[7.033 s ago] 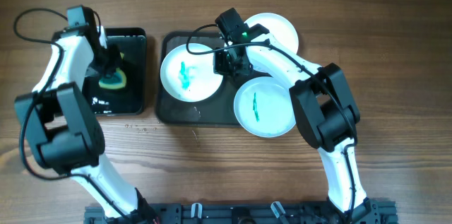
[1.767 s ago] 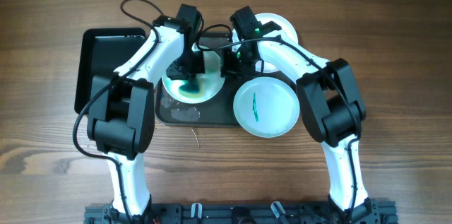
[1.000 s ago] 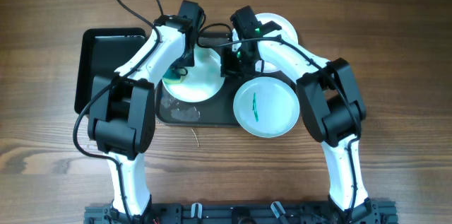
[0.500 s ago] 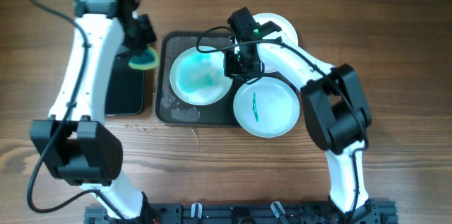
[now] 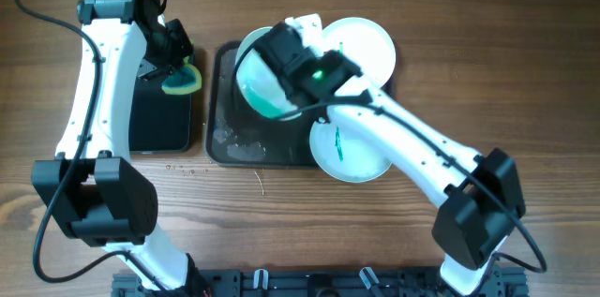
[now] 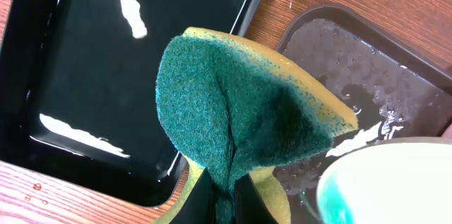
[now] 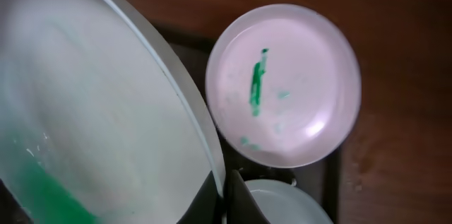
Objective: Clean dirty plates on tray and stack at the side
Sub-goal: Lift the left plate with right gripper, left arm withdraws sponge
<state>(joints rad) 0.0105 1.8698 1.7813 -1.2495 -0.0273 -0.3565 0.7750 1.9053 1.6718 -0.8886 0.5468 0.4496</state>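
Wood-grain worktop (image 5: 525, 72) fills my overhead feed. At far left sits a glossy black tray (image 5: 164, 124), a thin film of water on its floor. My left jaws hang over its right edge, clamped on a yellow sponge (image 6: 240, 118) with a green scouring face that is folded by the squeeze.

Just right of that lies the dark grey tray (image 5: 244, 142), beaded with water. Over its upper half my right jaws are closed on the rim of a lifted plate (image 5: 258, 81), held steeply tilted, with teal liquid (image 5: 272, 105) pooled at its low side. I cannot tell whether its lower edge touches the tray.

Further right, a smeared plate (image 5: 347, 161) lies flat across the tray's right end, overhanging onto the wood, one green streak down its middle. A third plate (image 5: 370, 39) rests at the tray's upper right corner, partly hidden behind the right arm.
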